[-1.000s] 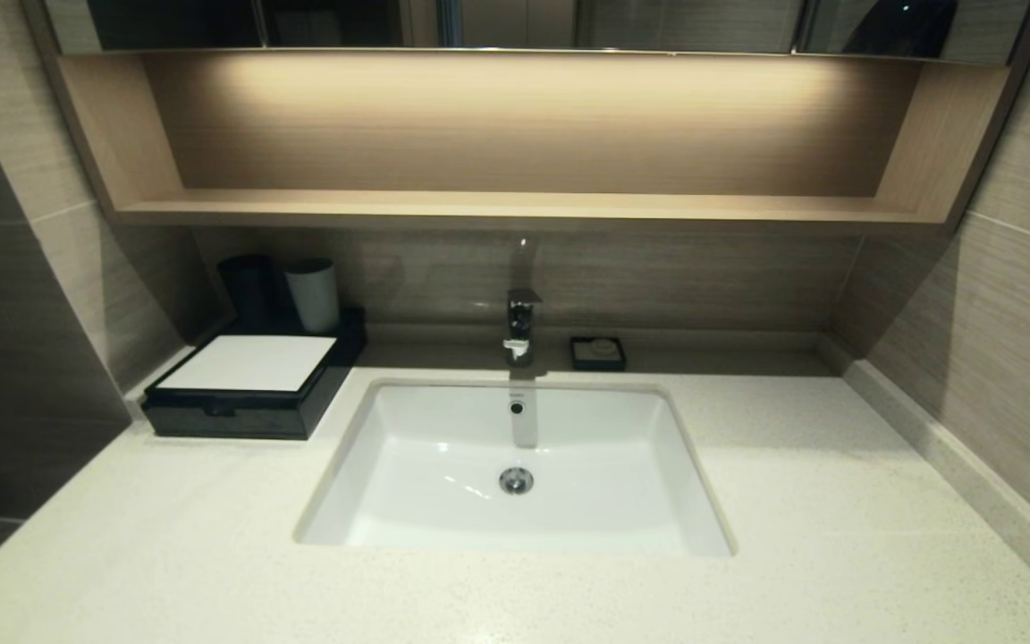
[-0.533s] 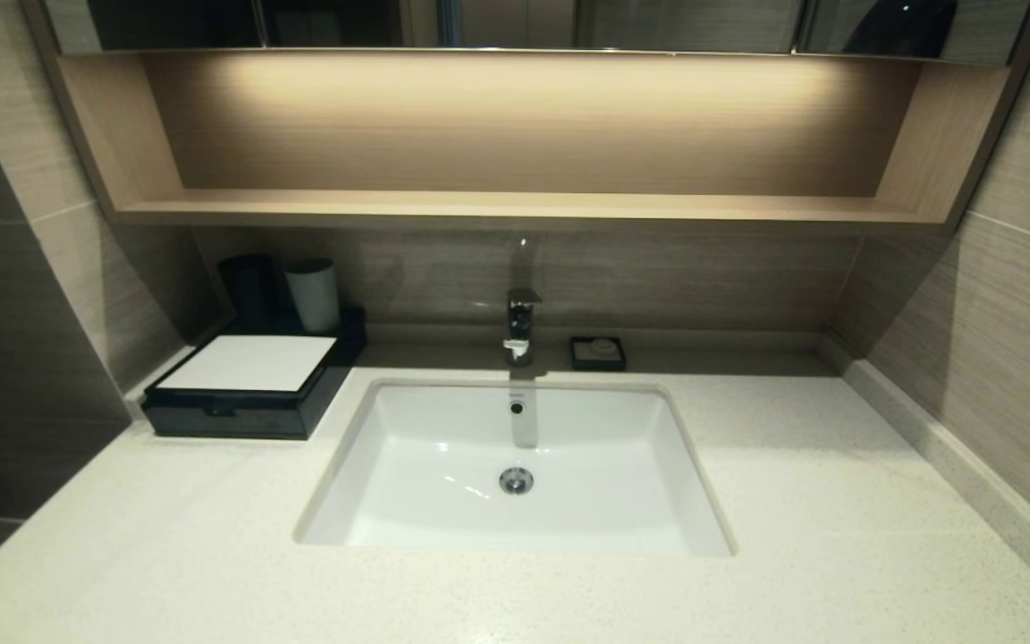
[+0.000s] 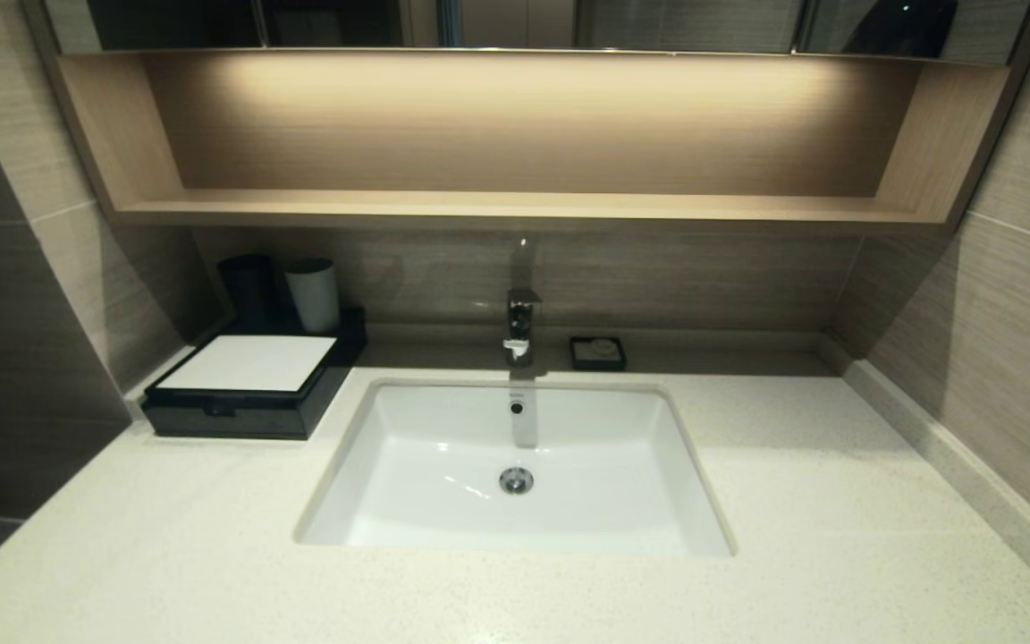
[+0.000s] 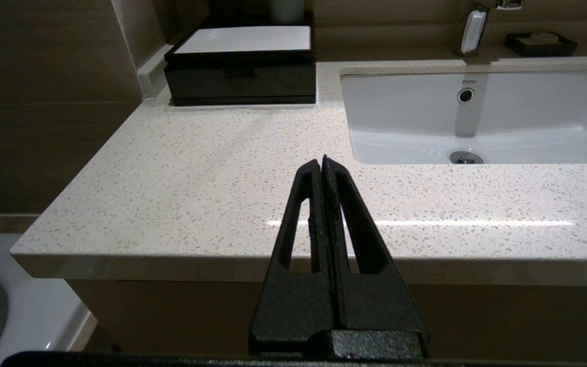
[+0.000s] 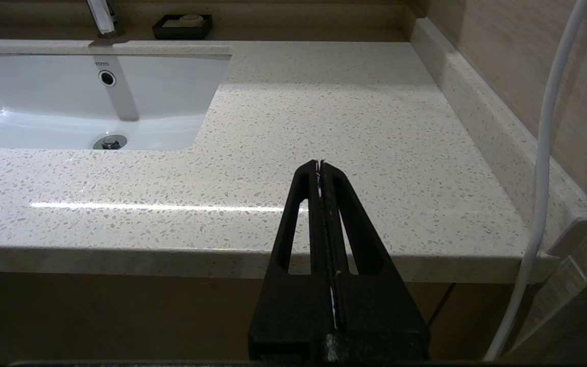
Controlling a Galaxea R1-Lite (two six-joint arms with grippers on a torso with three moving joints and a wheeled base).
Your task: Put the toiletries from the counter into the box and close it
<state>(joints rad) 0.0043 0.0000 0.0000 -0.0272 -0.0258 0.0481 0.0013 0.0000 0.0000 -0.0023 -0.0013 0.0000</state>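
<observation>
The box [image 3: 251, 385], black with a white top panel, stands closed at the back left of the counter [image 3: 166, 555], left of the sink; it also shows in the left wrist view as the box [image 4: 242, 66]. No toiletries but the soap in its dish and the cups show on the counter in any view. My left gripper [image 4: 321, 162] is shut and empty, held back in front of the counter's front edge on the left side. My right gripper [image 5: 319, 164] is shut with nothing in it, also off the front edge, on the right side. Neither arm shows in the head view.
A white sink basin [image 3: 515, 470] is set in the middle, with a tap [image 3: 522, 326] behind it. A small black soap dish [image 3: 598, 352] sits right of the tap. A dark cup [image 3: 249, 288] and a grey cup [image 3: 314, 293] stand behind the box. A white cable [image 5: 540, 168] hangs at the right wall.
</observation>
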